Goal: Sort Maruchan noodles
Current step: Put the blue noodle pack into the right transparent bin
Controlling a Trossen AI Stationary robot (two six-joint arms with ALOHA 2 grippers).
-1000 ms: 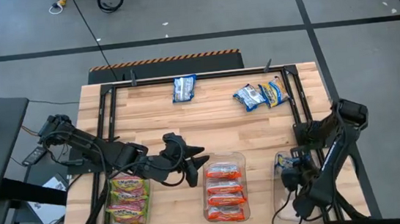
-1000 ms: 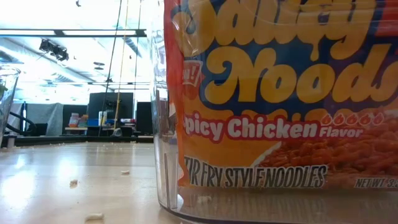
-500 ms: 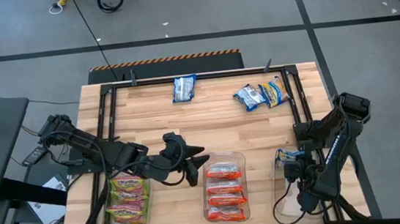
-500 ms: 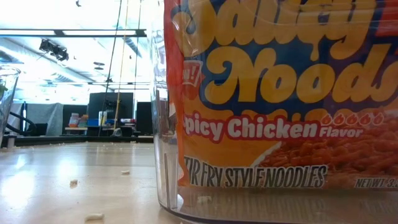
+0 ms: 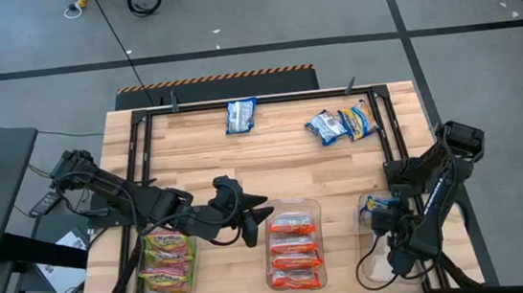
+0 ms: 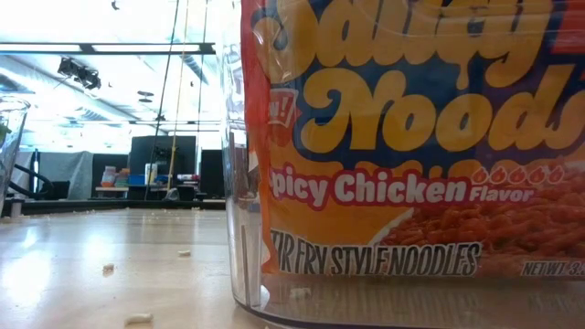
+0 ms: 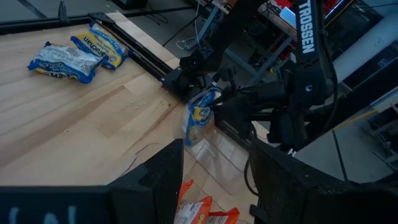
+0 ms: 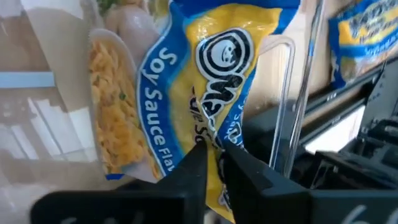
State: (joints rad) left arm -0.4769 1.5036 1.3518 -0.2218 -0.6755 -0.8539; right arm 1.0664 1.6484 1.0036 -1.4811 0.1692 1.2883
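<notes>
My right gripper (image 5: 380, 210) is shut on a blue-and-yellow Maruchan packet (image 8: 199, 93) over the far end of the clear right bin (image 5: 376, 251). My left gripper (image 5: 254, 219) hovers open, holding nothing, just left of the middle bin (image 5: 313, 204). That bin holds orange-red packets (image 5: 294, 251). Green-yellow packets (image 5: 166, 271) fill the left bin. Three more blue-and-yellow packets (image 5: 240, 115) (image 5: 325, 127) (image 5: 360, 118) lie flat near the table's far edge. The low view is filled by an orange-red packet (image 6: 411, 137) behind the clear bin wall (image 6: 239, 228). My right gripper pinches the packet between its two fingers (image 8: 198, 163) at a creased spot (image 8: 214, 134) near one end. The fingers slant down from above. The packet (image 7: 202, 115) stands on end and tilted at the bin's far end. Whether it touches the bin, I cannot tell.
A black metal frame (image 5: 238, 102) runs around the working area on the wooden table (image 5: 273, 165). Bare wood lies between the far packets and the bins. My right arm (image 7: 298, 93) stands close to the table's right edge.
My right gripper has rolled its wrist and sunk a little over the right bin with the packet still in its fingers. The packet has turned with it, and more of its blue end now shows from above.
</notes>
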